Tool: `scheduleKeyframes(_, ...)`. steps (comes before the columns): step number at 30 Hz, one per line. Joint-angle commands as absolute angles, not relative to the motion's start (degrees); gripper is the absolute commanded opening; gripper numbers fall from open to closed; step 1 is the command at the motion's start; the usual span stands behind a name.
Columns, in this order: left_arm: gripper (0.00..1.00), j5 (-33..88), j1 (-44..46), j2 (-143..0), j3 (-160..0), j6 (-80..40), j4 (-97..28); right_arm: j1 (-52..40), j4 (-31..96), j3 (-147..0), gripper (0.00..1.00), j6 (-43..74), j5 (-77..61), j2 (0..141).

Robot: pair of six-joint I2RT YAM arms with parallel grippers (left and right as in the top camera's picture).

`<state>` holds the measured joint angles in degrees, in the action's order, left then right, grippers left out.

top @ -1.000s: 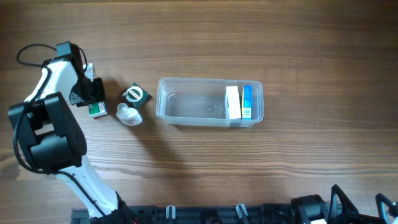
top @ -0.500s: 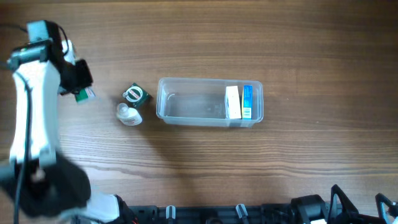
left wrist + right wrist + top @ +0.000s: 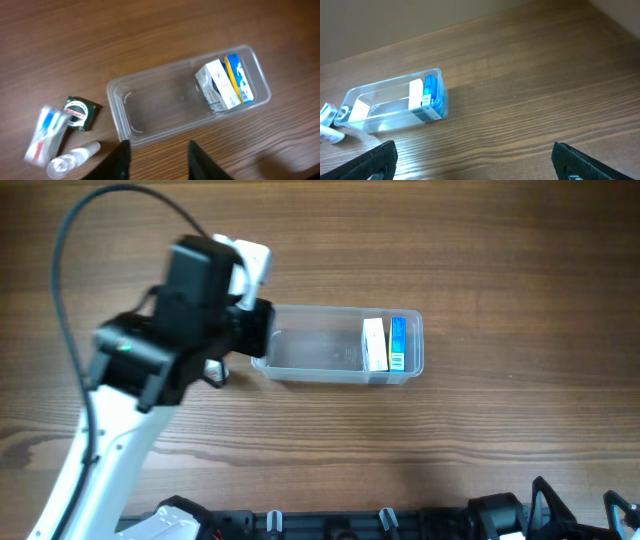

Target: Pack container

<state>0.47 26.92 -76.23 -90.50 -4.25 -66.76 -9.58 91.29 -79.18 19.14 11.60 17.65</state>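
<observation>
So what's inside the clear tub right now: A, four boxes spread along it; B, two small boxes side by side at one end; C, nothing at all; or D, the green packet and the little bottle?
B: the tub holds a white box and a blue box together at one end, with the rest of it bare, while the green packet and the small bottle lie outside it.

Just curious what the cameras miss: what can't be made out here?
Overhead: the left arm covers the left end of the container and anything beside it.
Left wrist: the red-white-blue pack is blurred, label unreadable.
Right wrist: the left edge cuts off the white items beside the container.
All views: the two boxes' print is too small.
</observation>
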Motion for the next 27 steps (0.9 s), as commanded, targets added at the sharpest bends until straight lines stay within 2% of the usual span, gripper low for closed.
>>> scheduleKeyframes(1,0.46,-14.1,30.9,-78.5,-90.7,-9.4,-67.0,-9.3,91.2,-79.3,1.00,18.2,11.0,17.0)
scheduleKeyframes(3,0.59,-18.6,29.5,-78.6,-90.7,-12.8,-67.4,-9.3,91.2,-79.3,1.00,18.2,11.0,17.0)
scheduleKeyframes(5,0.65,-18.7,26.9,-78.6,-90.7,-12.7,-67.2,-9.3,91.2,-79.3,1.00,18.2,11.0,17.0)
scheduleKeyframes(10,0.82,-18.6,10.2,-80.7,-90.7,-12.1,-67.8,-9.3,91.2,-79.3,1.00,18.2,11.0,17.0)
scheduleKeyframes(13,0.80,-13.0,0.4,-84.4,-90.7,-5.1,-70.6,-9.3,91.2,-79.3,1.00,18.2,11.0,17.0)
scheduleKeyframes(15,0.78,-3.6,-6.0,-88.2,-90.7,-4.7,-73.8,-9.3,91.2,-79.3,1.00,18.2,11.0,17.0)
scheduleKeyframes(17,0.74,-0.9,-9.4,-92.0,-90.6,-4.8,-76.7,-9.3,91.2,-79.3,1.00,18.2,11.0,17.0)
scheduleKeyframes(23,0.78,-0.9,-14.9,-102.9,-87.0,-4.7,-75.2,-9.3,91.2,-79.3,1.00,18.2,11.0,17.0)
scheduleKeyframes(27,0.77,-0.9,-15.9,-108.6,-86.1,-4.7,-75.0,-9.3,91.2,-79.3,1.00,18.2,11.0,17.0)
